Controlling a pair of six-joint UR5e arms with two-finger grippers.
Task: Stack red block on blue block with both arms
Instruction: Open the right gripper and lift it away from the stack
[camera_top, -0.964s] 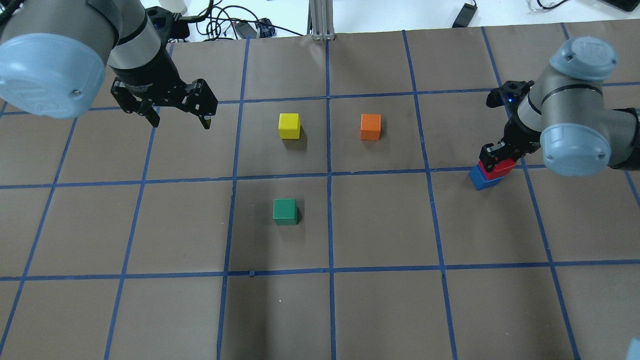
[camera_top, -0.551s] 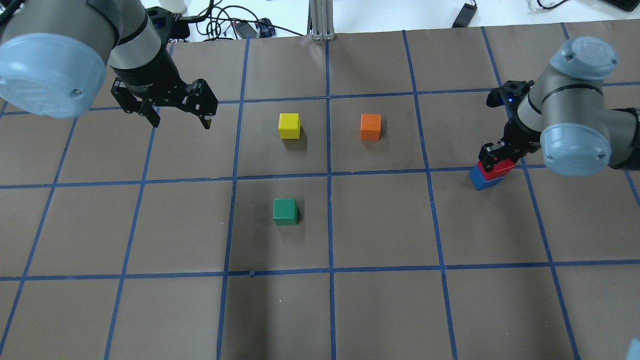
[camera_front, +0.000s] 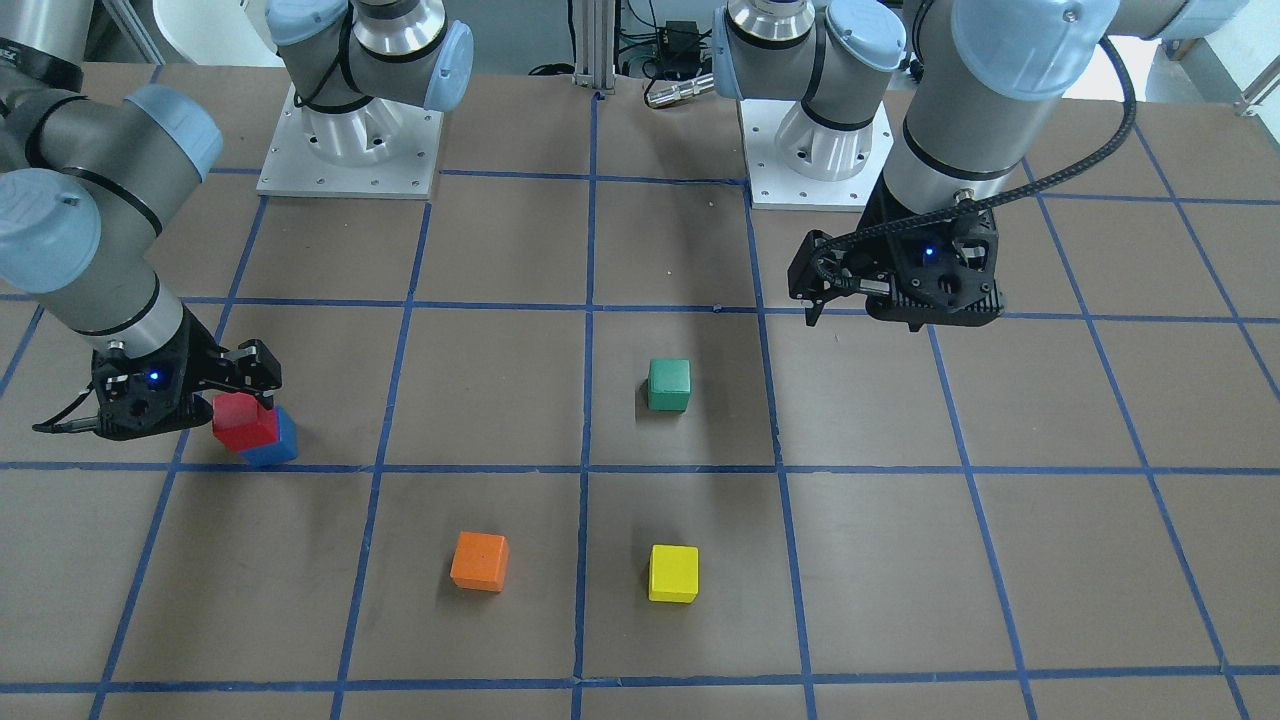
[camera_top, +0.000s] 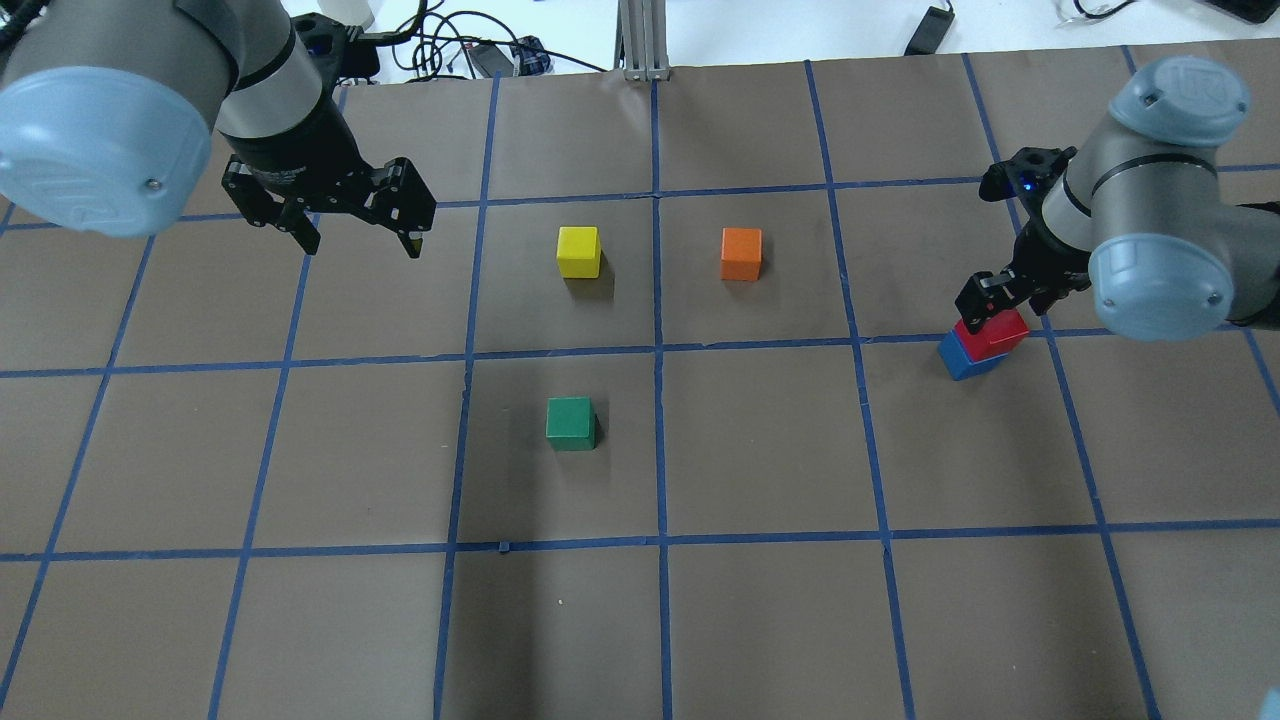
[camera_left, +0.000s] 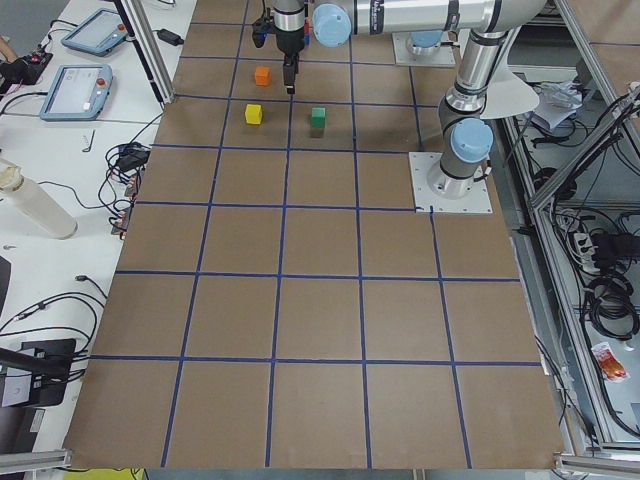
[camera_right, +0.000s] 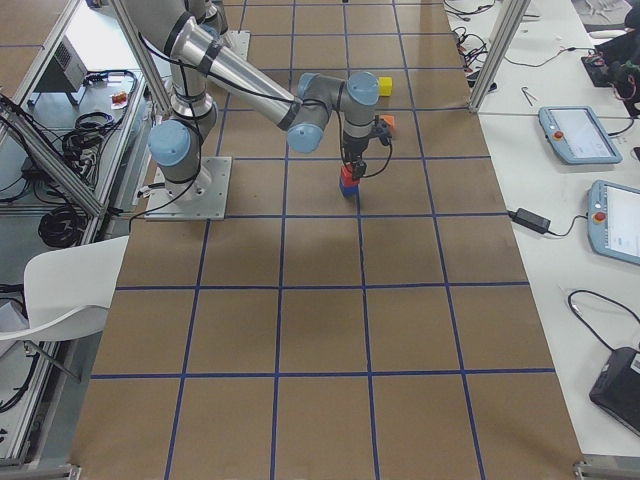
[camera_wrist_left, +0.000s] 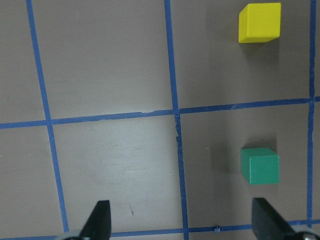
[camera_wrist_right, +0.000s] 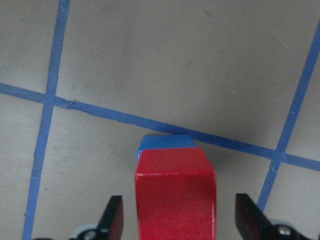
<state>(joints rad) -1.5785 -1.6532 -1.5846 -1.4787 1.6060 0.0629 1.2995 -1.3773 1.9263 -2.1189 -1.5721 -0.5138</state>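
The red block sits on the blue block at a tape line on the right, well apart from the others. The right gripper is spread open with a gap on each side of the red block, and the left gripper hangs open at the far left. There are five blocks, one each of red, blue, green, yellow and orange.

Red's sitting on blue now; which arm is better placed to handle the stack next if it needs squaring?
Right. The right gripper is open straddling the red block, which rests on the blue block, a gap on each side. The left gripper hangs open across the table, past the yellow block.
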